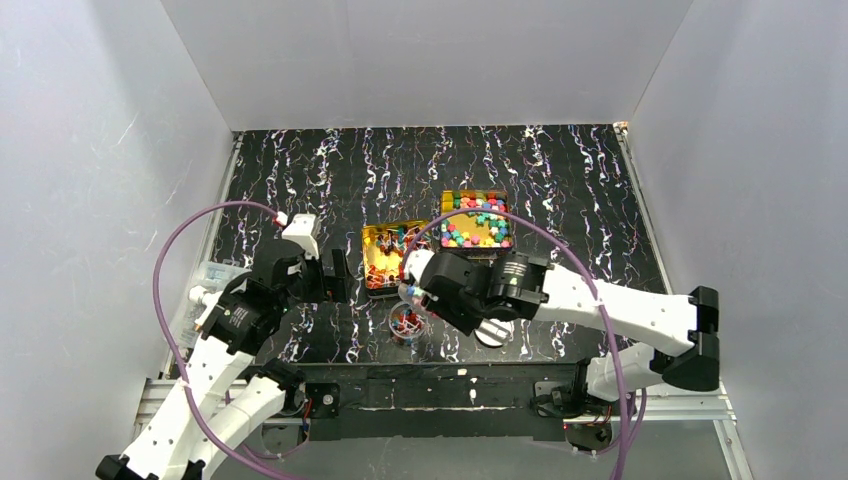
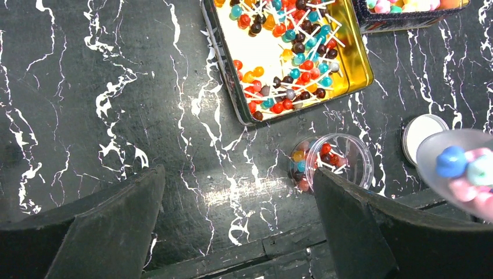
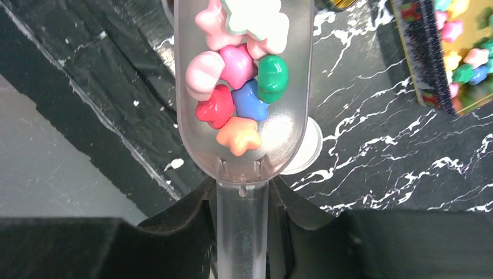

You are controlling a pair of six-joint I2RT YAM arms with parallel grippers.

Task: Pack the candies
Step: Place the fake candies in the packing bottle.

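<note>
My right gripper (image 3: 241,203) is shut on the handle of a clear plastic scoop (image 3: 244,145). The scoop holds several pastel candies (image 3: 238,81) and hangs just above and right of a small clear jar (image 1: 406,324), which holds lollipop candies (image 2: 325,152). The jar's round white lid (image 1: 494,333) lies flat to its right. My left gripper (image 2: 237,174) is open and empty, hovering above bare table left of the jar (image 2: 340,163). The scoop (image 2: 459,163) shows at that view's right edge.
A gold tin (image 1: 388,256) of lollipops sits behind the jar. A second gold tin (image 1: 476,220) of mixed candies stands further back right. A clear plastic bag (image 1: 205,285) lies at the table's left edge. The black front rail (image 2: 279,244) runs along the table's front edge, well below my left fingers.
</note>
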